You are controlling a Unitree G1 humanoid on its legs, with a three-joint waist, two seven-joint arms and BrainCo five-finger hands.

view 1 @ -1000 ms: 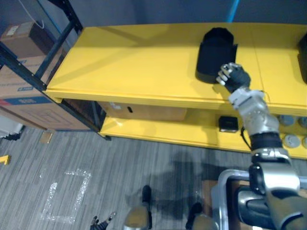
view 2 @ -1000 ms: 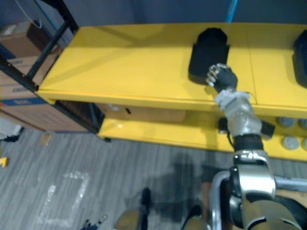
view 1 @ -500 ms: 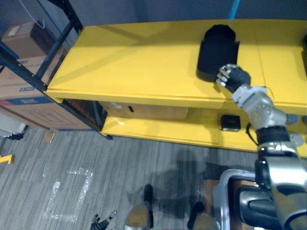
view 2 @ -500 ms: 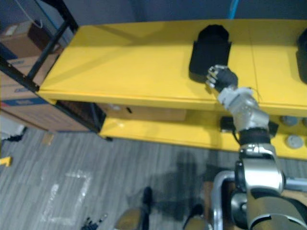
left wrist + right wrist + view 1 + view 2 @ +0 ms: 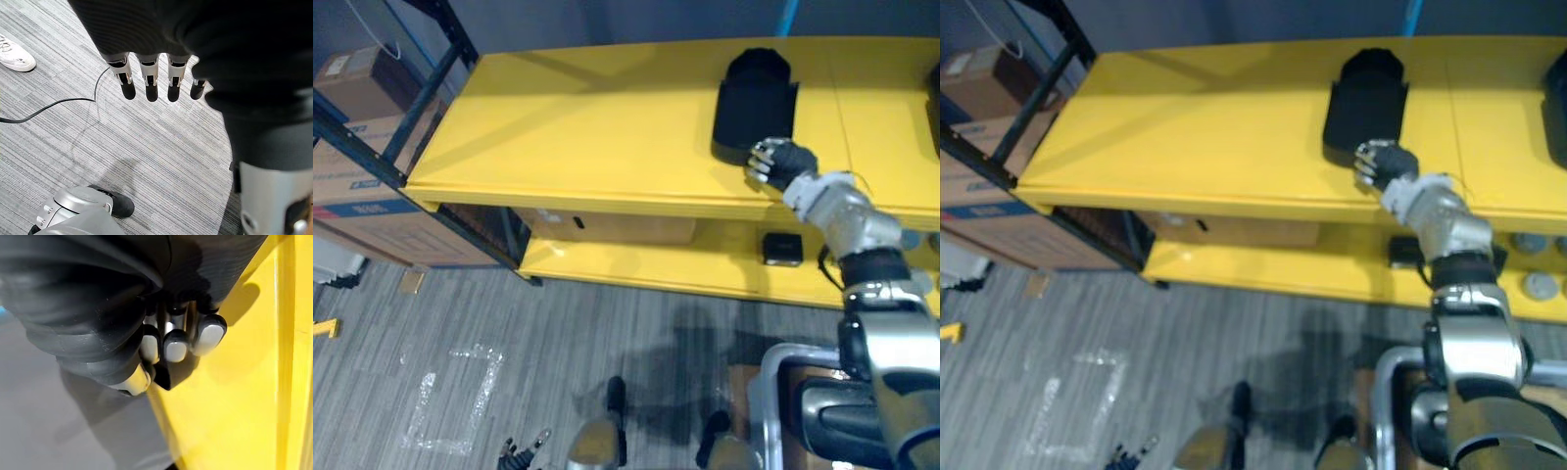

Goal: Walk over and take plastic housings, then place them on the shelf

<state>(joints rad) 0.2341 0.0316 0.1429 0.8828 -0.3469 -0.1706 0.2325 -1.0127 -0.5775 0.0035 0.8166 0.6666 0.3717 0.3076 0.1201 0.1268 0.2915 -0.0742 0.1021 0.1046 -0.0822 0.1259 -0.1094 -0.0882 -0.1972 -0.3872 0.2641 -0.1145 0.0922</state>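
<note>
On the shelf: right hand edges left along the housing

The left hand hangs relaxed over the floor, holding nothing. On the yellow shelf the black plastic housing rests where it did a second ago. The right hand has slid slightly left along its near edge, touching it; grip or release cannot be told. Placement seems all but finished
</note>
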